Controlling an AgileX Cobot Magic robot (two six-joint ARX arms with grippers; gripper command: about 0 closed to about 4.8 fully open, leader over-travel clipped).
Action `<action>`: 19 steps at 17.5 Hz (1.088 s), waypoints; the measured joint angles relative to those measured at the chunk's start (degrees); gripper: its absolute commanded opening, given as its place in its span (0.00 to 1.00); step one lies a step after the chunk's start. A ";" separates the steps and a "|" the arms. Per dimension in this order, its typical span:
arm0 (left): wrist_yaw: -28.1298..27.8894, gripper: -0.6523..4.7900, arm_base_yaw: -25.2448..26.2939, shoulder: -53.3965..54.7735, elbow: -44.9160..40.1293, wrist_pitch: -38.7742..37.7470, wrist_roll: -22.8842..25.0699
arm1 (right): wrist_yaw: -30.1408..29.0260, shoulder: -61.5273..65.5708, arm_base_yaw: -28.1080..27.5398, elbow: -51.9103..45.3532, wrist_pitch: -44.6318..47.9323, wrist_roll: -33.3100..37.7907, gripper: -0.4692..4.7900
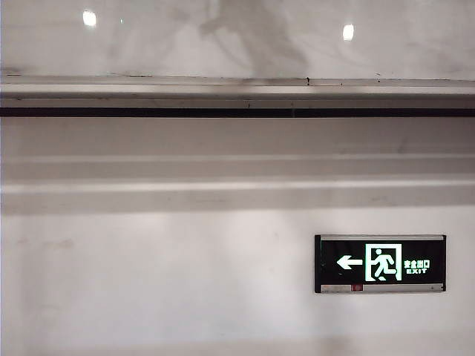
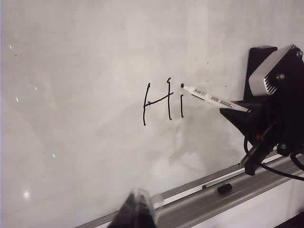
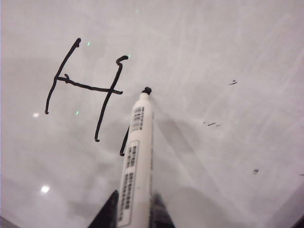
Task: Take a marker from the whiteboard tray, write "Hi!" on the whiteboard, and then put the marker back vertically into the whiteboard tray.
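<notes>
Only wrist views: marker (image 3: 137, 156), right fingers (image 3: 110, 211).

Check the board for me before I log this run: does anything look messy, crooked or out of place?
The "H" on the whiteboard is crooked, its strokes leaning and hooked. A few stray dark specks mark the board beside it. A small black cap-like piece lies loose in the whiteboard tray. The right end effector holds the marker normally.

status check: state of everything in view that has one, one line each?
marker: uncapped, tip at the whiteboard above the i stroke.
whiteboard: "H" and an i stroke written, no "!" yet.
right gripper: shut on marker.
left gripper: holds nothing, fully shut.
whiteboard tray: small black piece lying in it.
</notes>
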 measured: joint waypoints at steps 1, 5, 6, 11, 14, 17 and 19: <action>0.00 0.11 0.00 0.00 0.00 0.00 0.00 | 0.00 0.00 0.04 -0.02 0.00 0.00 0.09; 0.00 0.11 0.00 0.00 0.00 0.00 0.00 | 0.07 0.00 0.04 -0.04 0.00 0.00 0.09; -0.02 0.11 0.00 0.00 0.00 0.00 0.00 | 0.07 0.00 0.04 -0.04 0.00 0.00 0.09; -0.02 0.11 0.00 0.00 0.00 0.00 0.00 | 0.17 -2.14 0.17 -0.09 -0.66 0.00 0.09; 0.00 0.11 0.00 0.00 0.00 0.00 0.00 | 1.38 -4.46 0.00 0.57 0.31 -0.35 0.09; 0.00 0.11 0.00 0.00 0.00 0.00 0.00 | 1.49 -4.33 -1.14 0.50 0.52 -1.70 0.09; 0.00 0.11 0.00 0.00 0.00 0.00 0.00 | 1.53 -3.50 -2.01 0.28 -0.13 -1.90 0.09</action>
